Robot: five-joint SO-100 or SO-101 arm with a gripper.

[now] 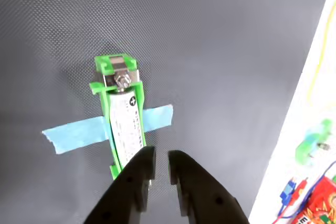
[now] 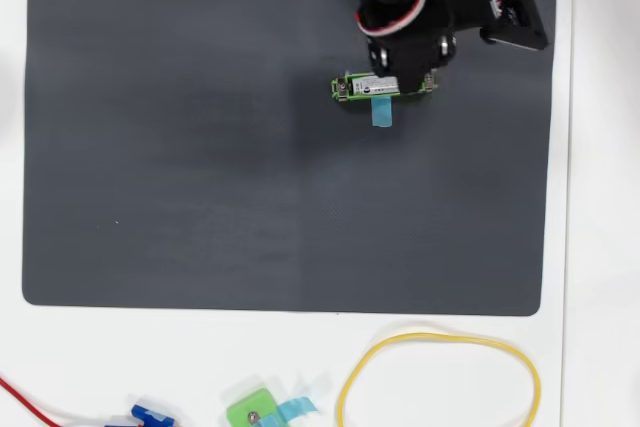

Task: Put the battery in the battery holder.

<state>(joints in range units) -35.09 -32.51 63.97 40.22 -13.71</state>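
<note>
The silver-white cylindrical battery [image 1: 126,127] sits inside the long bright-green plastic battery holder [image 1: 116,80] near the dark mat's [image 2: 200,147] top edge. The black two-finger gripper [image 1: 161,160] hovers just beside it, slightly parted, looks empty. Lots of bare mat below.

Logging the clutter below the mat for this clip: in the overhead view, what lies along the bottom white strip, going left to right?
Red wire → blue connector → small green block with blue tape → yellow loop.
</note>
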